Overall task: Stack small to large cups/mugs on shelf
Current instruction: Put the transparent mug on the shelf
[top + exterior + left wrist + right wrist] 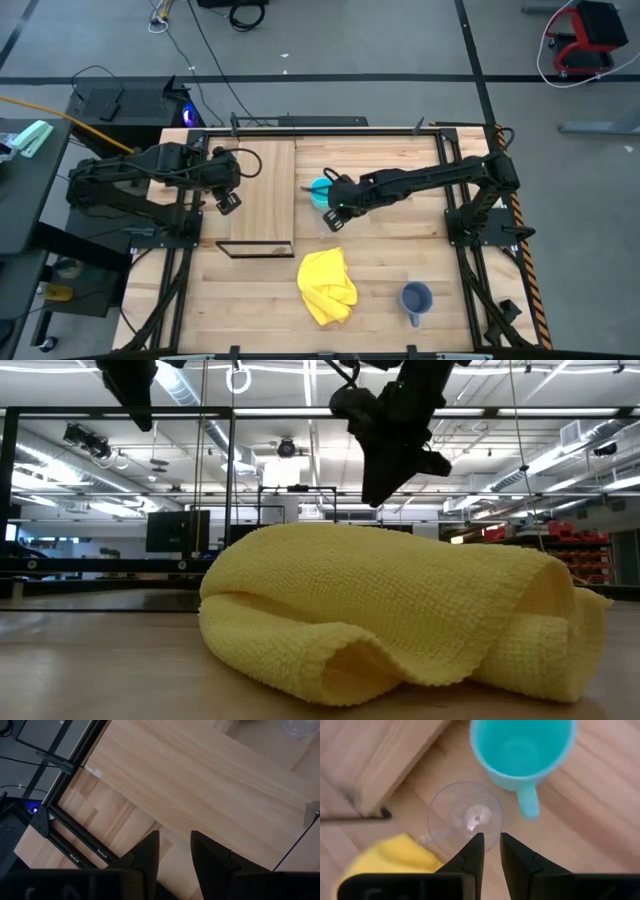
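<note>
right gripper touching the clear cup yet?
Cannot tell. In the right wrist view the right gripper has its fingertips nearly closed, overlapping the clear cup's near rim, but whether they are above it or on it isn't visible. The high view hides the cup.

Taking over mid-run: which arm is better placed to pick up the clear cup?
Right. The right gripper hovers directly over the clear cup beside the cyan mug; the left gripper waits above the shelf.

Knitted yellow cloth (400, 610), pale-wood shelf (258, 195)
</note>
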Motion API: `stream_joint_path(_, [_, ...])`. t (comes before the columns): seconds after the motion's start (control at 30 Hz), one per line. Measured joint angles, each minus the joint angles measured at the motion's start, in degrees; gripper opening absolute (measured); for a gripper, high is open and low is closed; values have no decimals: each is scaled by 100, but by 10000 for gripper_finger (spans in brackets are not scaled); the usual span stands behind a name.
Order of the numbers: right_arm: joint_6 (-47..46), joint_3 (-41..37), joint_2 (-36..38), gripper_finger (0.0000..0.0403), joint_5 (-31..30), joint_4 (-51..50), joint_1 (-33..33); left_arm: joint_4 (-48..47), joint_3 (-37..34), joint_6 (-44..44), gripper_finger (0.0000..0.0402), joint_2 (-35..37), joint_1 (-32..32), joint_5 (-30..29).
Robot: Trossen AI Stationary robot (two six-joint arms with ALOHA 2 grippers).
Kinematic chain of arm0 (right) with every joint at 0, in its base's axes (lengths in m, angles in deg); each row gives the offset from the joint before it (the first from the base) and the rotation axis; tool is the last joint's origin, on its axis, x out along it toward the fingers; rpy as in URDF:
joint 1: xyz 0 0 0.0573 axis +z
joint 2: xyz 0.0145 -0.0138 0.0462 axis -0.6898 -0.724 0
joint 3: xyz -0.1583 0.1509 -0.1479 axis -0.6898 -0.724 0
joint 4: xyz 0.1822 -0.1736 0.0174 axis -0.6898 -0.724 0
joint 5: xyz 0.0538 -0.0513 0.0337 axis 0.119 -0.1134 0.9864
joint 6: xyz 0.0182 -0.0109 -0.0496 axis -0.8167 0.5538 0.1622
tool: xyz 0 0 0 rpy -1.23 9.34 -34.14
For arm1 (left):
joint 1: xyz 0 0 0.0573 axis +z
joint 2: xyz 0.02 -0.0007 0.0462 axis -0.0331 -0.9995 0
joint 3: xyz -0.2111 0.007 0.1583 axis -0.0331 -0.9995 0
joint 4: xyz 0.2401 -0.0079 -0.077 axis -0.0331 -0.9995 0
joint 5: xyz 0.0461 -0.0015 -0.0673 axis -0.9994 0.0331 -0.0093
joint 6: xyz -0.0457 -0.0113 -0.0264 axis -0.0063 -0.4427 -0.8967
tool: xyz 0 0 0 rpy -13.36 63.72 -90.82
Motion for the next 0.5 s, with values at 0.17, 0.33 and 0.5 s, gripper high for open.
stream_joint_path(0.17, [-829, -2, 231, 70, 30, -110, 168, -23, 0, 40, 123, 0, 7, 1])
stream_joint_path(0.33, [-1404, -2, 280, 70, 20, -63, 477, -55, 2, 230, 117, 18, 7, -3])
stream_joint_path(0.5, [-2312, -2, 280, 70, -566, 22, 561, -51, 2, 393, 121, 16, 7, -2])
